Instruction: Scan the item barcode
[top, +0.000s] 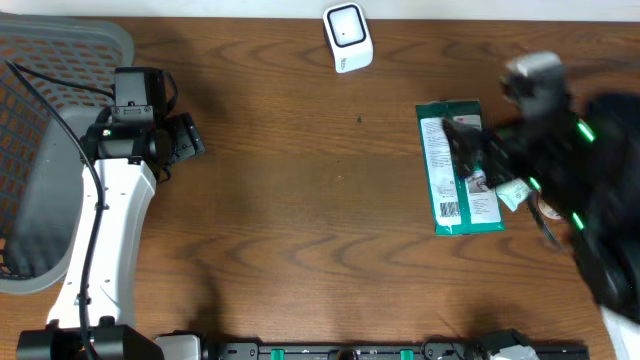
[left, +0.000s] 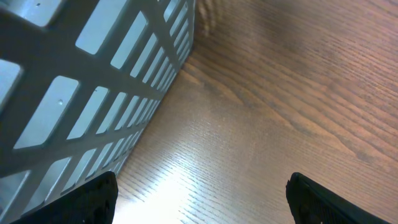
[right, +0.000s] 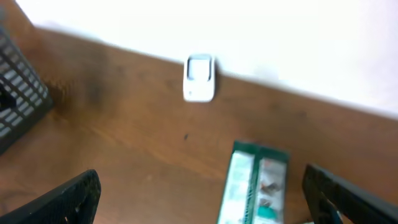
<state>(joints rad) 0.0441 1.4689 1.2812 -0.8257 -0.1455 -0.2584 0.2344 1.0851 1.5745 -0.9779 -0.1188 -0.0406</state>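
where the right arm smears with motion blur in the overhead view, the right gripper (top: 470, 150) hangs over the green packet (top: 458, 170), jaws spread wide and grasping nothing. packet: flat, rectangular, glossy green film with a white printed label panel down its length. it lies on the right side of the table (top: 300, 200). right wrist view: the packet's far end (right: 255, 183) shows between the two dark fingertips.

scanner (top: 347, 37): small white rounded block with a dark-ringed face, at the far table edge, well apart from the packet.

left gripper (left: 205, 205): released, jaws wide, nothing between them, over bare wood just beside the basket (left: 93, 81). basket wall is a grey plastic lattice with rectangular slots.

table: brown wood grain with a slight sheen.
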